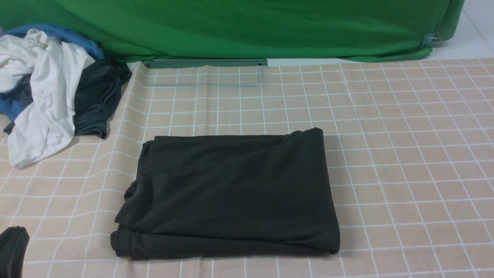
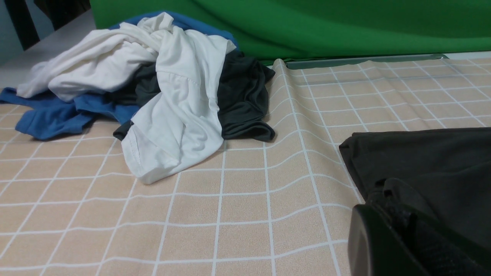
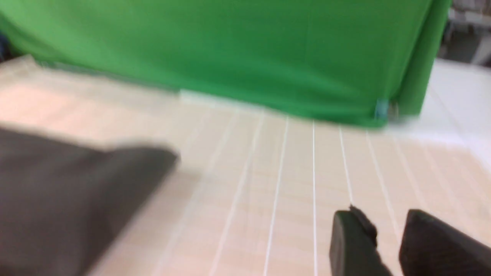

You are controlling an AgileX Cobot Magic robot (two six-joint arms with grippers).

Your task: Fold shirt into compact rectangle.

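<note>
Overhead, a green backdrop hangs along the far edge of the tabletop. A beige checked cloth with white grid lines covers the tabletop and is rippled near the far left corner.

The shirt lies folded into a compact rectangle on the cloth, slightly left of centre and close to the near edge. Its layered edges face left; its right side is a smooth fold. No logo or label is exposed.

A pile of clothes occupies the far left corner: a white garment on top, a blue garment beneath, and a dark grey garment on the side nearest the shirt. The pile is well apart from the shirt.

The left gripper is raised at the near left corner, just beside the shirt's left edge, jaws closed and empty.

The right gripper is above bare cloth to the right of the shirt, jaws partly apart, holding nothing. That view is blurred.
</note>
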